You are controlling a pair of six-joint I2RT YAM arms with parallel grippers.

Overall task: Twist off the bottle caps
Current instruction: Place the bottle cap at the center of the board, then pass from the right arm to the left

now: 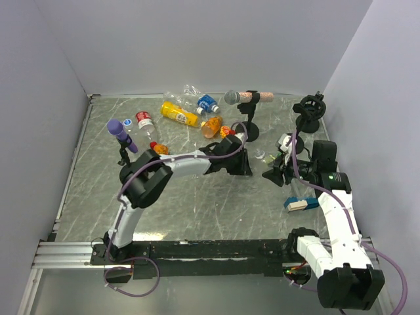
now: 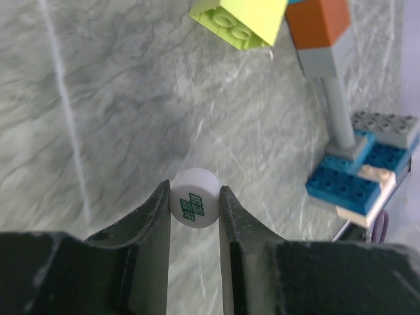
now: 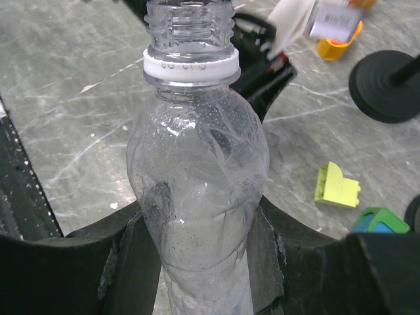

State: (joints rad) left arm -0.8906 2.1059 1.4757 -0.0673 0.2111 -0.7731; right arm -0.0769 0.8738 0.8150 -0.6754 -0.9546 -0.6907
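Left claw (image 2: 194, 197), left wrist view: pinched shut on one white cap (image 2: 194, 207), printed face toward the camera, held above the table (image 2: 98, 98).
Cap handling: light, stiff and smooth-sided. A pinch across the sides suits it, though an off-centre squeeze could let it pop out.
Blocks, same view: one yellow-green block (image 2: 239, 20), one orange-and-grey block (image 2: 318, 33), one blue brick plate (image 2: 357, 180).
Right claw (image 3: 197, 256), right wrist view: clamped around the lower body of one clear bottle (image 3: 197, 164). Its neck threads are bare, with one white ring (image 3: 191, 65) just below them.
Bottle handling: the walls are thin, soft and creased, so it is probably slippery and easy to crush. It is best held low on the body, firmly but not hard.
Step, as judged: this bottle looks finished, and the held cap is probably its own.
Top view, claws: both are near the middle of the table, close together.
Top view, loose bottles at the far side: one yellow bottle (image 1: 178, 115), one blue-labelled bottle (image 1: 207, 103), one red-labelled bottle (image 1: 144, 120), at least two orange stubby bottles (image 1: 211, 126). Their caps are too small to count.
Microphones: two, a purple-headed microphone (image 1: 120, 130) and a grey-headed microphone (image 1: 235, 97).
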